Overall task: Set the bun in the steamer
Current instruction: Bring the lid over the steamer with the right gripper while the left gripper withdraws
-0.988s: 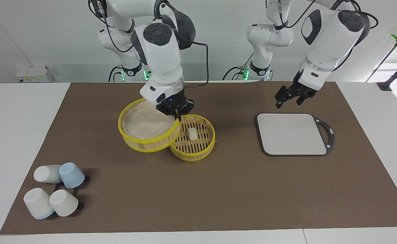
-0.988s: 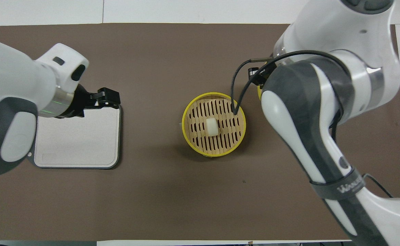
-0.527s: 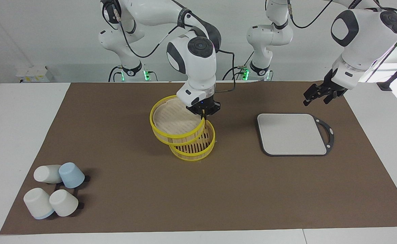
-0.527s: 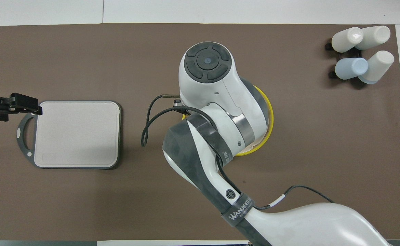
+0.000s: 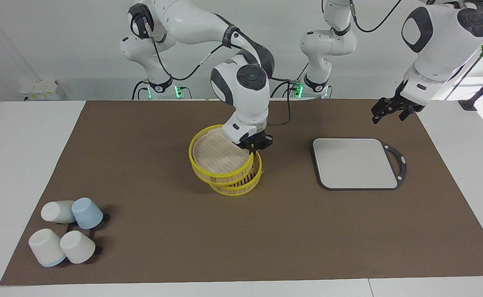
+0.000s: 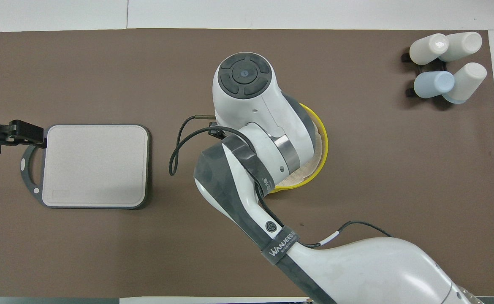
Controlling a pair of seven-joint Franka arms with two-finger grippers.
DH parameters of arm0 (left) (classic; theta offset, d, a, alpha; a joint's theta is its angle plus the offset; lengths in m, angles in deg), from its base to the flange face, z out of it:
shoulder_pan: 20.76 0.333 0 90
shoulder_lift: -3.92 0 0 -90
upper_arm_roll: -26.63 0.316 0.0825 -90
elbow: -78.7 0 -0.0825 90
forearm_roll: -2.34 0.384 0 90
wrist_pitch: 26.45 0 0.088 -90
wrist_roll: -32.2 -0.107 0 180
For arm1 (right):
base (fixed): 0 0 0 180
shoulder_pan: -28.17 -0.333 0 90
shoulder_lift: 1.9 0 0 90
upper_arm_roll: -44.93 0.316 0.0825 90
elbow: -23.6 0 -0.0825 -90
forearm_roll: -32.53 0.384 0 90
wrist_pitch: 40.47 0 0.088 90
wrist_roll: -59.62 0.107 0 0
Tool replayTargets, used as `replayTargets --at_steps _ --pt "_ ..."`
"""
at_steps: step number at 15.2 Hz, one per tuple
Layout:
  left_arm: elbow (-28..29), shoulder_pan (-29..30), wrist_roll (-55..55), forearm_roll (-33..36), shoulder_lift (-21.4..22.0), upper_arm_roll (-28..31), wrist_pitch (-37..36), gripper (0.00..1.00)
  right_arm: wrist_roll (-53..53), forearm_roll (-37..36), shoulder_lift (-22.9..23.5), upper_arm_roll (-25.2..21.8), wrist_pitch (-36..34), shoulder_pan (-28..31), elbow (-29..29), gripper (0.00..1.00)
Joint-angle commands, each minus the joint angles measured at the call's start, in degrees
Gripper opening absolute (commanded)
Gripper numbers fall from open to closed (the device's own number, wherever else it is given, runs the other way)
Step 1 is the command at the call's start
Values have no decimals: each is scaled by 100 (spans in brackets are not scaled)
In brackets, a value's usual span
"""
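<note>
Two hands in view. Right hand (image 5: 253,145), frame centre: closed on the yellow rim of the lid (image 5: 220,154), held tilted over the steamer (image 5: 241,187), almost covering it. Bun: hidden under the lid. Left hand (image 5: 386,112), upper right of the facing view: open, empty, raised above the brown mat near the grey board (image 5: 353,163). Four cups (image 5: 66,231), lower left of the tabletop.

Lid (image 5: 221,159) and right claw (image 5: 253,149) cover the steamer (image 5: 241,187), open mat (image 5: 233,239) around it
</note>
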Motion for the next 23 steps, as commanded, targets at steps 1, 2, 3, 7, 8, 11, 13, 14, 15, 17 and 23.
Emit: replayTargets --at_steps 1,2,3,7,8,11,13,14,15,17,23 --pt "-611 -112 -94 148 -253 16 -580 100 108 205 109 -17 66 -7 200 0" --pt "-795 -112 -94 148 -341 7 -721 100 108 249 153 -26 75 -7 209 0" --pt "-928 -164 -103 139 -376 7 -853 100 117 250 205 -26 144 -16 244 0" --pt "-973 -200 -226 -45 -298 16 -837 100 126 241 364 -26 180 -60 350 0" --pt "-964 -226 -270 -54 -254 16 -767 100 126 241 364 -26 189 -69 350 0" --pt "-789 -367 -305 -54 -78 42 -687 100 126 241 355 -26 189 -69 323 0" --pt "-674 -393 -288 -54 9 51 -687 100 126 258 346 -17 198 -86 315 0" --pt "-622 -393 -288 -54 36 51 -687 100 126 267 338 -17 206 -113 314 0" --pt "-604 -402 -270 -54 62 60 -687 100 126 285 338 -17 276 -130 306 0" --pt "-586 -402 -253 -81 71 95 -513 100 126 294 303 -17 426 -157 175 0" --pt "-446 -332 -279 -283 89 104 -248 100 91 276 276 -17 461 -139 -10 0"
